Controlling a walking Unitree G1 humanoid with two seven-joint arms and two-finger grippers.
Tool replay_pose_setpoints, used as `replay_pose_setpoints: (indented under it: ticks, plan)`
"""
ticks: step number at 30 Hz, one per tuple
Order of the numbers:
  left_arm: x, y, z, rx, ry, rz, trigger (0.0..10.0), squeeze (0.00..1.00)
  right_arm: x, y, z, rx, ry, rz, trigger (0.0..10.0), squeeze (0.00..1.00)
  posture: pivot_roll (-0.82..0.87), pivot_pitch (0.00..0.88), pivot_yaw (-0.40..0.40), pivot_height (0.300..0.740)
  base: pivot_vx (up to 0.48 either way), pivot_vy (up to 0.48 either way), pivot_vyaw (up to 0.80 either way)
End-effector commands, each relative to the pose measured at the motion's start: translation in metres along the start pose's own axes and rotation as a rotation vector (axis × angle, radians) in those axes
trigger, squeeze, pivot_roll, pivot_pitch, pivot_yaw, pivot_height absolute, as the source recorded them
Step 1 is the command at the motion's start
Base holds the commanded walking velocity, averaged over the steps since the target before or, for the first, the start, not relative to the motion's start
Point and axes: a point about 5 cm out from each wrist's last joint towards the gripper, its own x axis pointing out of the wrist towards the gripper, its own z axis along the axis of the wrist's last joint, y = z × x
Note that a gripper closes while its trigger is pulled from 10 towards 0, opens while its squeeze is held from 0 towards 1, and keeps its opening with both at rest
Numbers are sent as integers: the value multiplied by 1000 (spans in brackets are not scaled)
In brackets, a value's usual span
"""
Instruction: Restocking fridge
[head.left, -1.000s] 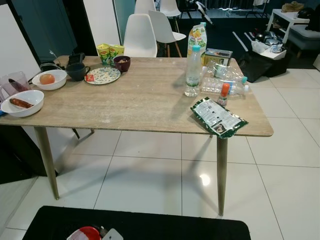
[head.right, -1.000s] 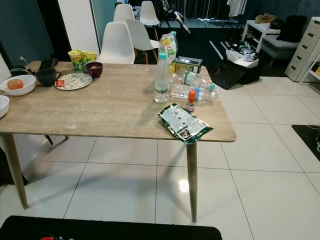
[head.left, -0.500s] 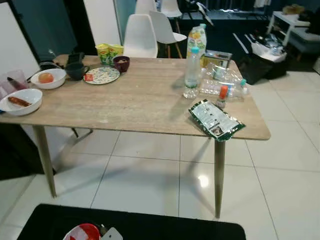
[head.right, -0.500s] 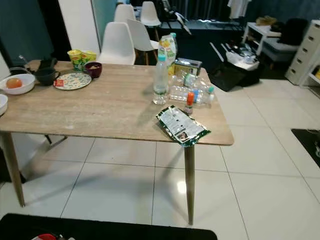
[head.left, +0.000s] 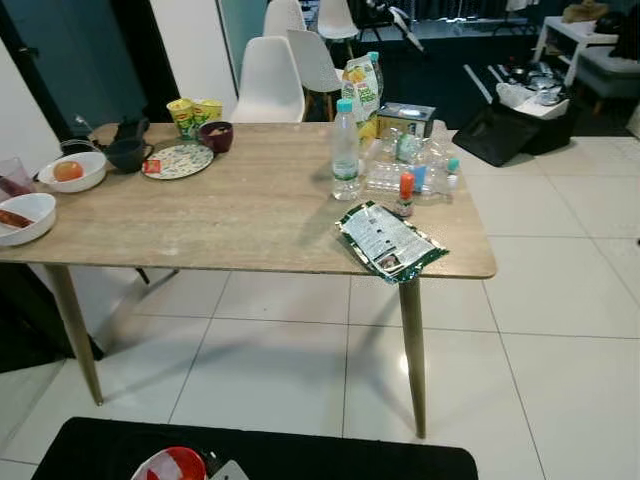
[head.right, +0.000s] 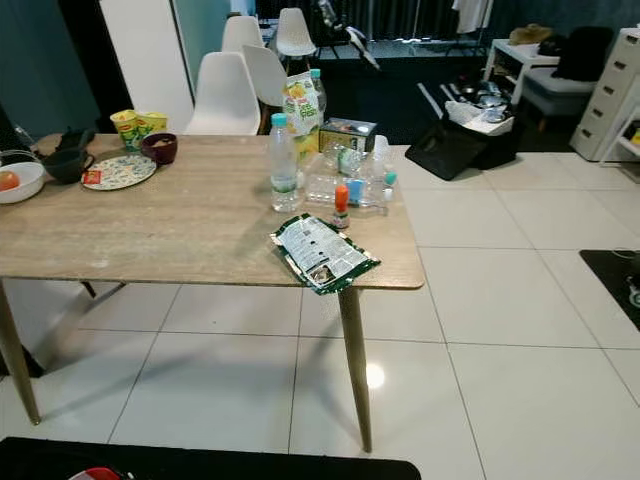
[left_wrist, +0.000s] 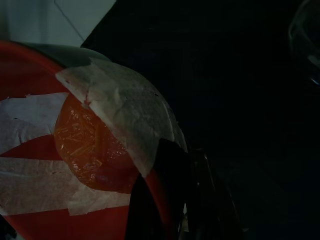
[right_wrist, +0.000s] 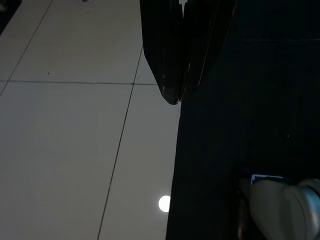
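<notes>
Both claws (right_wrist: 175, 95) well short of bottle (head.left: 345, 150).

water bottle (head.left: 345, 150): clear, blue cap, upright near the counter's (head.left: 250, 215) right end | juice carton (head.left: 363, 85): upright behind it at the far edge | more clear bottles (head.left: 410, 175): lying flat just right | sauce bottle (head.left: 405, 194): small, orange cap, upright | green packet (head.left: 389, 241): flat, overhanging the near edge

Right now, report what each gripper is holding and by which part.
The right gripper hangs over the floor tiles with fingers together, holding nothing. The left wrist view shows a taped red object close against a finger; whether it is gripped cannot be told.
</notes>
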Motion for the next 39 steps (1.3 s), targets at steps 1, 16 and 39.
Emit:
replay_pose_setpoints:
  ticks: [1, 16, 39]
  plan:
    - [0, -3, -6, 35, 26, -14, 10000, 0, 0, 3, 0, 4, 1, 7, 10000, 0, -9, 0, 11, 740, 0, 0, 0]
    - [-1, -6, -10, 51, 50, -11, 10000, 0, 1, 5, 2, 0, -3, 12, 10000, 0, -7, 0, 11, 740, 0, 0, 0]
    - [-20, 114, 38, 153, -41, 344, 10000, 0, 1, 3, 2, -4, -3, 10, 10000, 0, 3, 0, 9, 740, 0, 0, 0]
